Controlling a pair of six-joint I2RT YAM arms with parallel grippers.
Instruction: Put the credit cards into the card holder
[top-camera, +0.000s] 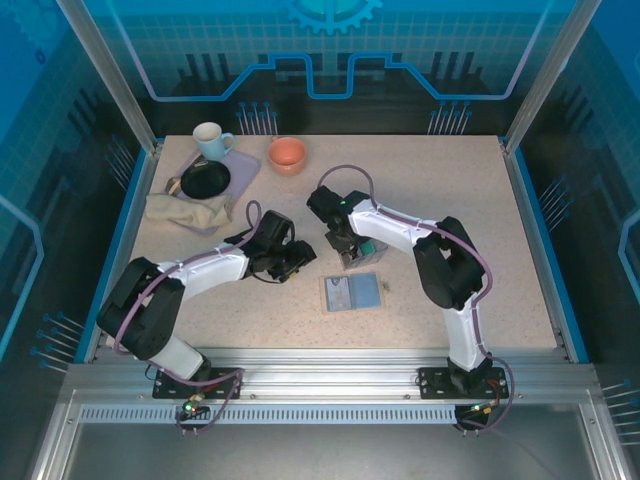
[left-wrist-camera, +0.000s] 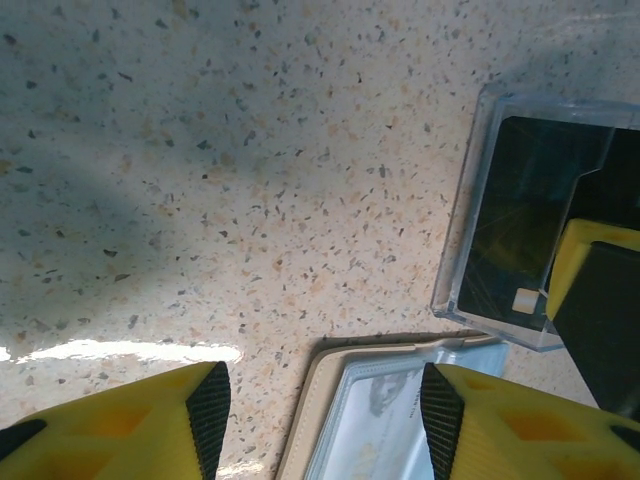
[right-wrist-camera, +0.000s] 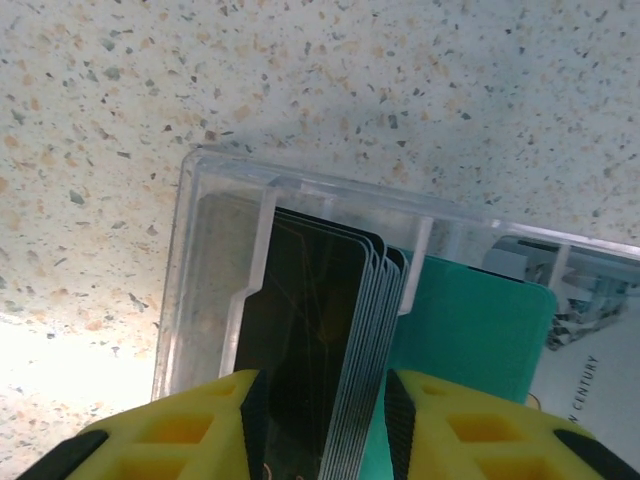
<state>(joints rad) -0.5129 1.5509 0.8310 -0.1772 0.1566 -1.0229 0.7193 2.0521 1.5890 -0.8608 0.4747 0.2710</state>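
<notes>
Right end effector (right-wrist-camera: 322, 425): you have it down over the clear plastic box (right-wrist-camera: 210, 260), jaws part-closed. The black pads are apart over the upright stack of thin rectangular credit cards (right-wrist-camera: 310, 320) inside. It does not have hold of that stack. The front card is dark grey and glossy. A teal-green card (right-wrist-camera: 470, 330) stands behind the stack in the same box, apart from the pads.

One of its yellow fingers (left-wrist-camera: 590, 250) shows at the box's open top in your left wrist view.

Left end effector (left-wrist-camera: 325, 410): jaws stand about half apart with nothing between the pads, only bare speckled tabletop (left-wrist-camera: 200, 150) and the corner of the holder below. It sits just left of the box, on the side toward the arm bases.

Small flat beige folding card holder (left-wrist-camera: 305, 410): it lies open and flat on the tabletop, pale grey inside facing up, just on the near side of the box. Its corner is close to the box wall, and I cannot tell whether they touch.

Well away from the box, toward the far left corner, are a white mug (top-camera: 210, 140), a black plate (top-camera: 205, 180) on a lilac tray (top-camera: 245, 165), and a crumpled beige cloth (top-camera: 188, 212). An orange bowl (top-camera: 287, 155) sits beyond the box, nearer than the mug.
</notes>
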